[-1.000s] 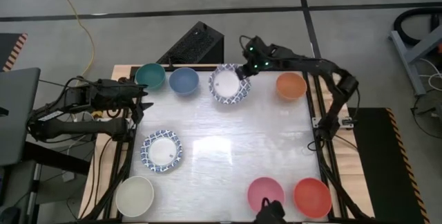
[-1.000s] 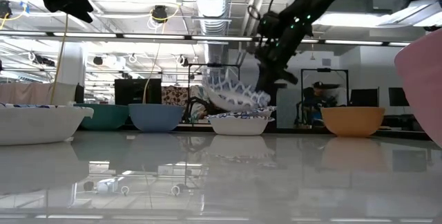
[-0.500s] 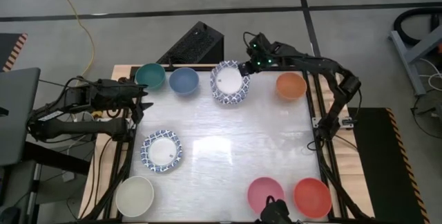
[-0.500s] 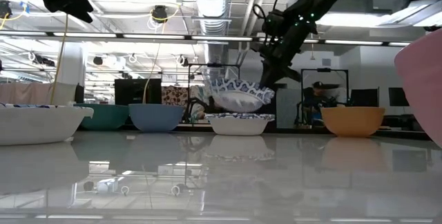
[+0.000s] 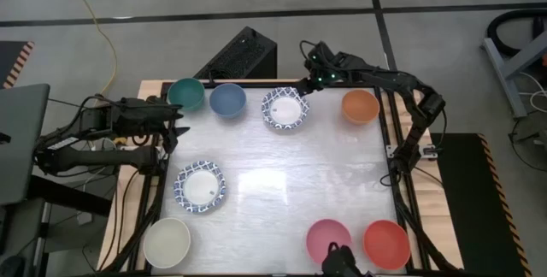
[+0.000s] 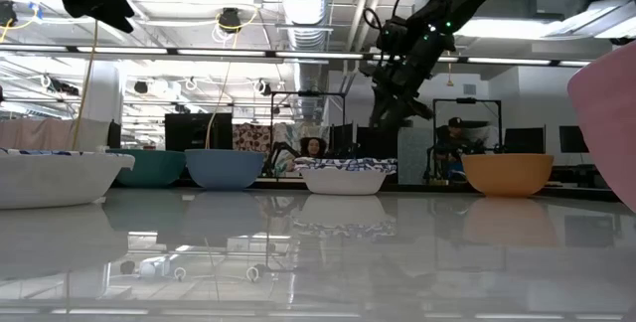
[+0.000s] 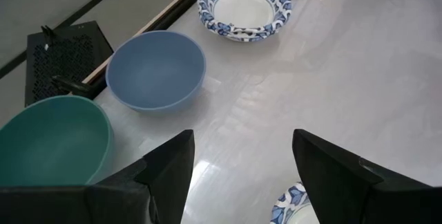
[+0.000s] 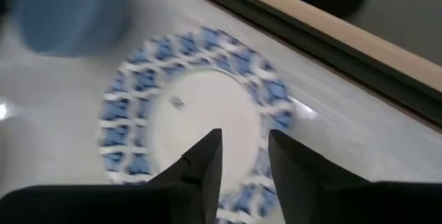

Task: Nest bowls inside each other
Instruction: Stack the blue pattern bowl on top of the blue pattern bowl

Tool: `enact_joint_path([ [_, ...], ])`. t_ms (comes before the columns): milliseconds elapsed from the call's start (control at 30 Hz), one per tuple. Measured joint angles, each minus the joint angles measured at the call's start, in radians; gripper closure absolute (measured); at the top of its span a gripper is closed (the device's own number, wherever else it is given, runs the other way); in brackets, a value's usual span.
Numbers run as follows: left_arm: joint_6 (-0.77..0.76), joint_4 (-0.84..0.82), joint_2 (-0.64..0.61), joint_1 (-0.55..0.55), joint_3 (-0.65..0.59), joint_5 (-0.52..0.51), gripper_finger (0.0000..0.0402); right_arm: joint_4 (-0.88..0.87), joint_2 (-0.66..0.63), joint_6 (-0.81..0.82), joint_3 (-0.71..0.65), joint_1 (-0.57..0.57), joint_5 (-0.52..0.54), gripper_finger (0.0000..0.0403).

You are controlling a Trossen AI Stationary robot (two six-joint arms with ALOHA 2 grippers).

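Right gripper [image 5: 305, 88] hangs just above the far rim of the patterned stack [image 5: 285, 109], fingers parted, grasping nothing. The stack rests level on the table [image 5: 291, 183], between blue bowl [image 5: 227, 100] and orange bowl [image 5: 360, 106]. Left gripper [image 5: 177, 120] waits released beside the teal bowl [image 5: 185, 94].

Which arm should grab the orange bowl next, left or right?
Probably the right: its gripper hangs by the patterned stack, close to the orange bowl. The left gripper waits at the opposite edge.
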Motion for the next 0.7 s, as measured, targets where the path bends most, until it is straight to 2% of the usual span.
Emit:
enact_joint_path([
  [100,0.059,0.004,-0.001,0.0,-0.018,0.063,0.0167,0.049,-0.006,-0.016,0.0,0.013,-0.085,0.0251],
  [200,0.105,-0.012,0.0,-0.001,-0.081,0.122,0.0167,0.061,-0.011,-0.021,0.001,0.036,-0.115,0.0251],
  [433,-0.017,-0.009,0.089,0.0,-0.252,0.128,0.0167,0.057,-0.012,-0.062,0.001,0.086,-0.114,0.0259],
  [700,-0.114,0.03,0.237,0.0,-0.232,0.146,0.0167,0.054,-0.012,-0.084,0.001,0.116,-0.113,0.0261],
])
